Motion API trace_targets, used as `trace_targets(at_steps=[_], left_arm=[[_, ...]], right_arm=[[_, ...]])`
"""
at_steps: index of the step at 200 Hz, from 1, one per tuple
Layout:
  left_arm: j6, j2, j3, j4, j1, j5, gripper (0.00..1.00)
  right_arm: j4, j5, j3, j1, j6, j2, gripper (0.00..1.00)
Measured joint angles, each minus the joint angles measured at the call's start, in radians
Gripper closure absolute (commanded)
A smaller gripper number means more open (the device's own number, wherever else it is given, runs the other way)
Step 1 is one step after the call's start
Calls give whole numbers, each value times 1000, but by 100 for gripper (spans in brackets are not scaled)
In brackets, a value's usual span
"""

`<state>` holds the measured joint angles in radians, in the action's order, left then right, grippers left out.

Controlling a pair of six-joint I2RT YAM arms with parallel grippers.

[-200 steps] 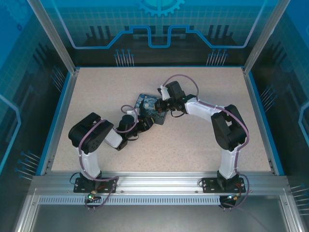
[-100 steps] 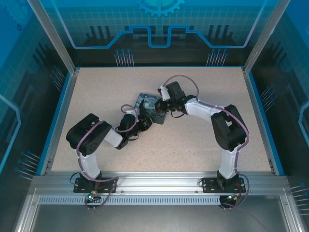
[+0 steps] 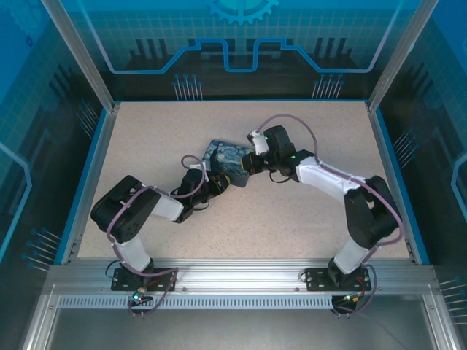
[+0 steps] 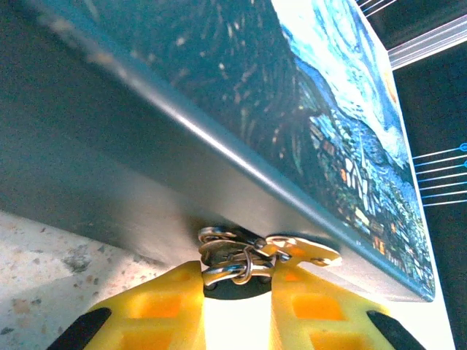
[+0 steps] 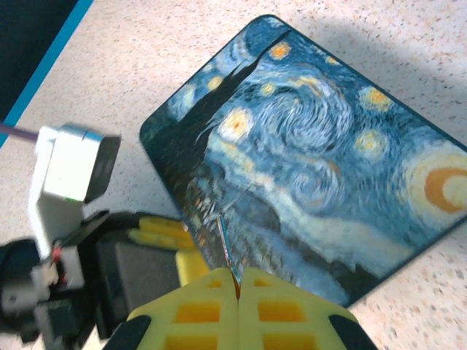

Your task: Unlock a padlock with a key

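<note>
Since earlier right arm (image 3: 328,179) swung outward, right gripper (image 5: 237,275) pinching key (image 5: 223,239) above tin (image 5: 328,168), left gripper (image 4: 237,275) pinching padlock (image 4: 233,264) beside it

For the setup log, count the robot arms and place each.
2. The left arm reaches from the near-left base to the painted tin; the right arm reaches from the near-right base to the tin's other side.
</note>
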<state>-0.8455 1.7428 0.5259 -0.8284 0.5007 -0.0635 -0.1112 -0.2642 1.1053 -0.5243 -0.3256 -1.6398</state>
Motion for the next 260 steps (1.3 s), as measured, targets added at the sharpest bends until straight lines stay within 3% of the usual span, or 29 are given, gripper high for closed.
trace_targets(at_steps=[33,75,145,260], left_arm=[[-56,-70,32,103,0,-2,90],[-124,-150,48,213,0,-25,92],[-201,-214,55,308,0,-76,94],[-228,-241,55,335,3,-83,96]], right_arm=[[8,-9,-140,-6,91,111,100],[15,-9,-258,-57,184,101,100],[80,-13,-237,-93,286,7,100],[171,-5,-195,-100,292,-48,100]])
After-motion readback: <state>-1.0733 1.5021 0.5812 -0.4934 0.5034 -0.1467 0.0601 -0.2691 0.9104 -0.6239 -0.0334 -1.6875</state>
